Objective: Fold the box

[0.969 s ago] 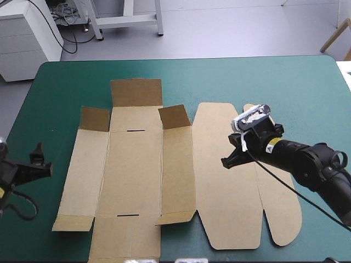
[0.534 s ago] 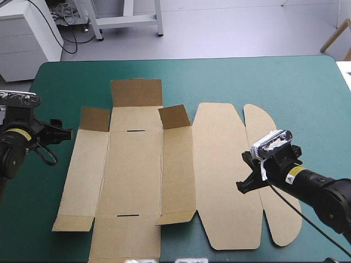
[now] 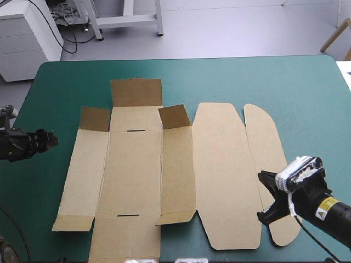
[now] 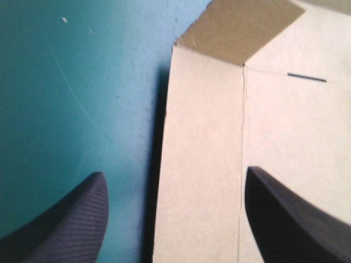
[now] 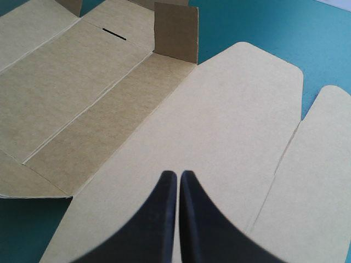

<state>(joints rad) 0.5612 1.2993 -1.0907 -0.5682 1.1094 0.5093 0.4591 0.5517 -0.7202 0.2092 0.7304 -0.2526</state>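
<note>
Box (image 3: 137, 164) lies flat and unfolded mid-surface, a brown sheet on the teal-green surface (image 3: 247, 76). Main panels sit toward 9 o'clock, the wide lid panel (image 3: 225, 175) toward 3 o'clock, and the rounded end flap (image 3: 271, 164) past it. Two small corner flaps (image 3: 174, 116) at the 12 o'clock end stand partly raised; the others lie low. Two thin slots show in the middle panel, one (image 3: 131, 130) at the 12 o'clock end and one at the 6 o'clock end. Left tool (image 3: 50, 139) is at 9 o'clock of the box, off the board and just beside its edge, pointing toward 3 o'clock. In the left wrist view, left tool (image 4: 175, 172) is released, black fingers (image 4: 66, 219) spread wide and nothing between them. The box's 9 o'clock edge (image 4: 164, 164) runs ahead between them, with a raised flap (image 4: 236, 33) and a slot (image 4: 307, 78) farther on. Right tool (image 3: 269, 197) is at about 4 o'clock of the box, over the seam between lid panel and rounded flap, tips toward 9 o'clock. In the right wrist view, right tool (image 5: 178, 175) is clenched, fingers (image 5: 153, 219) meeting in one arch and grasping nothing. Its tip is over the lid panel (image 5: 219, 109). Cannot tell whether the tip touches the board. The rounded flap (image 5: 312, 181) lies beside it, and a raised flap (image 5: 175, 30) and a slot (image 5: 114, 34) are ahead.
</note>
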